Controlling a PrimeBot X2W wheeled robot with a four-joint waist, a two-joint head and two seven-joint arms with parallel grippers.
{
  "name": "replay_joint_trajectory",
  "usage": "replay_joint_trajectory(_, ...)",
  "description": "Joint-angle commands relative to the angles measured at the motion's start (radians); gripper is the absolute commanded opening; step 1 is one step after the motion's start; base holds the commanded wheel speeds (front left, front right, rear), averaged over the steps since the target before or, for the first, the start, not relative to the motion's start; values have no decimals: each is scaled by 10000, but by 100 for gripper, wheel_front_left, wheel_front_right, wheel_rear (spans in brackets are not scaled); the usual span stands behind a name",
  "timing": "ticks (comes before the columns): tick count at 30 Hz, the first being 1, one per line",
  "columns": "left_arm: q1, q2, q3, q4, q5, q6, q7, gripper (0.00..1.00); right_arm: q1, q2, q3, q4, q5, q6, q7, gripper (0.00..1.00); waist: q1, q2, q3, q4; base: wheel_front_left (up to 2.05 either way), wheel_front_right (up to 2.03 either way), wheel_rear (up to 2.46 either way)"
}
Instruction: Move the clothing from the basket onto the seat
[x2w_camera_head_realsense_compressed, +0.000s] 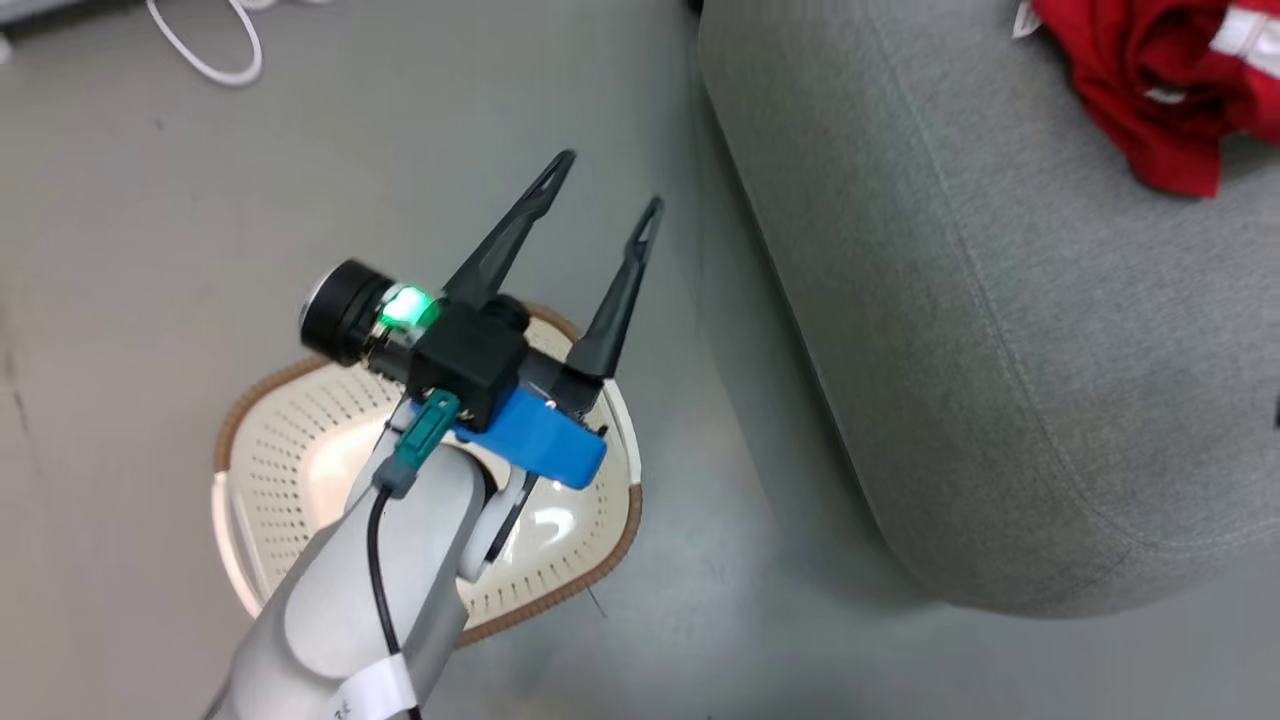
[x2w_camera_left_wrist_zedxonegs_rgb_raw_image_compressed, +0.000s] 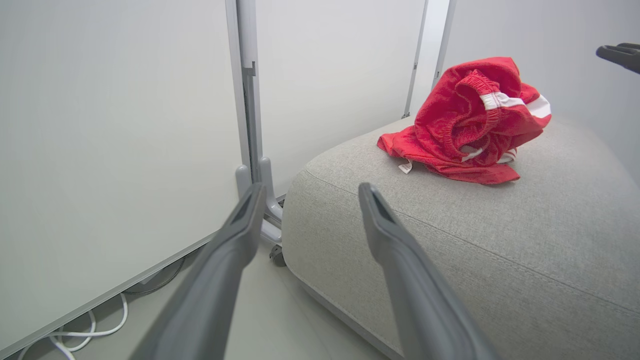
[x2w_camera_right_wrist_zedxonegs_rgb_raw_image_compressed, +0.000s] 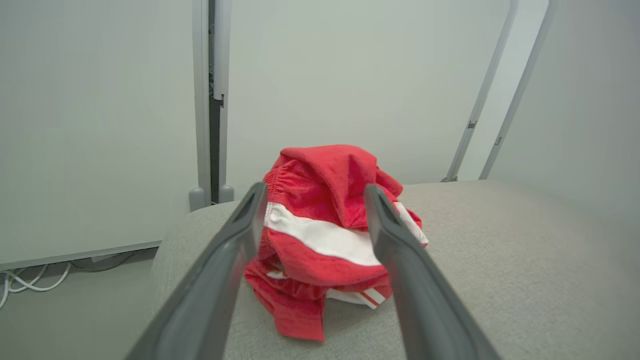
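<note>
The clothing (x2w_camera_head_realsense_compressed: 1150, 80) lies in a crumpled red heap on top of the seat (x2w_camera_head_realsense_compressed: 1000, 350), at the far right of the head view, its white band and thin stripes showing and a small white tag at its left edge. The basket (x2w_camera_head_realsense_compressed: 262, 395) stands on the grey floor (x2w_camera_head_realsense_compressed: 150, 200) to the left of the seat, near its rounded corner but apart from it. What shows of its inside is bare perforated cream wall and a glossy bottom, and the pale forearm covers its middle. The left end effector (x2w_camera_head_realsense_compressed: 610, 182) hangs above the basket's far rim, fingers spread with nothing between them. The right end effector (x2w_camera_right_wrist_zedxonegs_rgb_raw_image_compressed: 316, 187) is also spread wide and points at the heap from the near side; in the left wrist view its dark tip (x2w_camera_left_wrist_zedxonegs_rgb_raw_image_compressed: 620, 52) hangs clear of the fabric. A white cable (x2w_camera_head_realsense_compressed: 210, 60) loops on the far floor
</note>
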Motion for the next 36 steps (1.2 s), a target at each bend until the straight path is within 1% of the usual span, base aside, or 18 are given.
replay_joint_trajectory(1, 360, 18, 219, -106, -77, 90, -44, 100, 422, 131, 198, -239, -15, 1, -4, 100, 1, 0, -901, 181, 0, 0, 0)
replay_joint_trajectory(3, 728, -20, 552, -241, -185, 180, -45, 100, 837, 218, 585, -540, -148, 1, -2, 100, 1, 0, -1304, 335, 0, 0, 0)
replay_joint_trajectory(8, 1537, -175, 1366, -463, -279, 226, -45, 100, 1815, 573, 1229, -1150, -180, 1, -2, 100, 1, 0, -2225, 875, 0, 0, 0)
replay_joint_trajectory(16, 2682, -341, 2455, -391, 69, 85, -45, 100, 2954, 817, 1943, -1649, -447, 1, -2, 100, 1, 0, -3312, 1685, 0, 0, 0)
replay_joint_trajectory(21, 3253, -508, 3225, -225, 159, 17, -45, 100, 3309, 932, 2338, -1486, -493, 1, -4, 100, 1, 0, -3715, 2082, 0, 0, 0)
replay_joint_trajectory(26, 3744, -703, 3771, -293, 339, -142, -47, 100, 3512, 1185, 2589, -1242, -393, 1, -4, 100, 1, 0, -4026, 2450, 0, 0, 0)
replay_joint_trajectory(31, 4205, -872, 4245, -379, 422, -311, -46, 100, 3660, 1421, 2847, -962, -383, 1, -2, 100, 1, 0, -4290, 2682, 0, 0, 0)
replay_joint_trajectory(32, 4460, -936, 4511, -499, 453, -379, -46, 100, 3700, 1518, 2918, -797, -416, 1, -3, 100, 1, 0, -4431, 2800, 0, 0, 0)
replay_joint_trajectory(36, 4809, -1015, 4842, -728, 558, -410, -46, 100, 3734, 1611, 3013, -544, -417, 1, -2, 100, 1, 0, -4580, 2885, 0, 0, 0)
